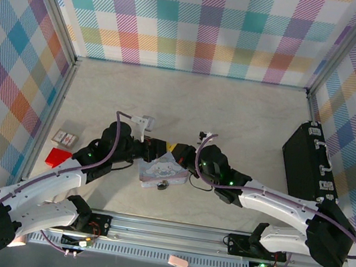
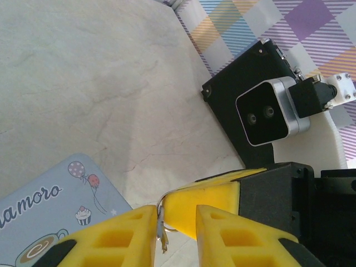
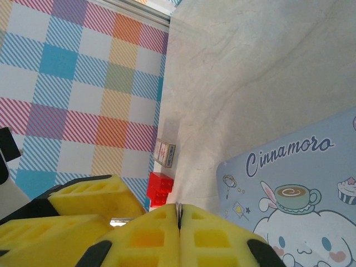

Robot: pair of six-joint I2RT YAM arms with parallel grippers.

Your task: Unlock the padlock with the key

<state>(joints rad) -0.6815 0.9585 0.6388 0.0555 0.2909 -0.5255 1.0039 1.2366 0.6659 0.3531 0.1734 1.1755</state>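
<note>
Grippers meet at the 12 o'clock edge of the tin (image 1: pixel 158 170) in the top view. The right gripper (image 3: pixel 179 210) is clenched on the key (image 2: pixel 162 236) — in its own wrist view a thin silvery sliver shows in the seam between its yellow pads. The left gripper (image 2: pixel 177 222) is closing, jaws apart, with the key and its small ring in the gap against one finger. The padlock (image 1: pixel 163 186) lies at the tin's 6 o'clock edge — touching it or just beside it, I cannot tell. A red block (image 1: pixel 58 156) sits well apart at the tin's 9 o'clock.
</note>
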